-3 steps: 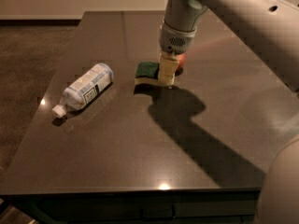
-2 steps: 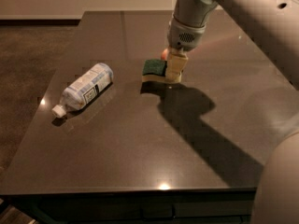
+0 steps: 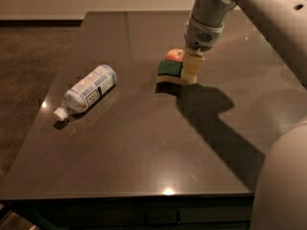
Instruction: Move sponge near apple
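the hand (image 3: 191, 76) sits over the far half of the table (image 3: 144, 152), right of the middle and well in from the far edge, hanging from the arm (image 3: 249, 4) that comes in from the upper right. its pale yellow fingers (image 3: 193, 66) are opening at the right end of the sponge (image 3: 169, 70), green top up, yellow foam layer showing along the near side. the sponge looks just off the table, with a dark shadow under and in front of it. the apple (image 3: 175, 55) is right behind the sponge, toward the far edge, and its red-orange top peeks over the green face; cannot tell if the two touch. compared with a second ago, the hand and sponge have shifted together to the right and a bit toward the far edge. the apple was mostly hidden behind the hand then and is in plain view now. the arm's shadow on the table has slid right with it. the plastic bottle (image 3: 88, 91) lies on its side near the left edge, cap pointing to the near left corner, same spot and pose as before, well apart from the sponge.
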You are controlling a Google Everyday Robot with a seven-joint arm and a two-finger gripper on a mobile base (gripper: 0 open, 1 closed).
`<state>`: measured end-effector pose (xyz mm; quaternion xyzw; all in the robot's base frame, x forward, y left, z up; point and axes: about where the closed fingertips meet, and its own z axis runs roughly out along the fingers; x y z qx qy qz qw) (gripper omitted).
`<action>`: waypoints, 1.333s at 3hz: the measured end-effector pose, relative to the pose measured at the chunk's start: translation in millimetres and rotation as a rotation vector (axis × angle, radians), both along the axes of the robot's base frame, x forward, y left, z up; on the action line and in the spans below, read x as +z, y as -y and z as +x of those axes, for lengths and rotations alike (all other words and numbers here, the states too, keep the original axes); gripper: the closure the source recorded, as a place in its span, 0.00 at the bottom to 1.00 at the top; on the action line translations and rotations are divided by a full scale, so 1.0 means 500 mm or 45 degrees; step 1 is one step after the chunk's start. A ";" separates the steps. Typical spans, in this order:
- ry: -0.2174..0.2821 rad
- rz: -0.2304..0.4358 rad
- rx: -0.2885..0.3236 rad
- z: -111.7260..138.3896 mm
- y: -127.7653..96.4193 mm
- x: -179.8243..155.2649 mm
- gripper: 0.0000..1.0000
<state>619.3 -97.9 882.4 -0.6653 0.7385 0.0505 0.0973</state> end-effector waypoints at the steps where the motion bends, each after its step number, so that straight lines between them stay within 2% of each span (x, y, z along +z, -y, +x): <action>1: -0.008 -0.008 -0.016 0.009 0.022 -0.015 0.58; 3: -0.010 -0.037 -0.027 0.018 0.050 -0.026 0.12; 4: 0.008 -0.029 -0.029 0.028 0.045 -0.029 0.00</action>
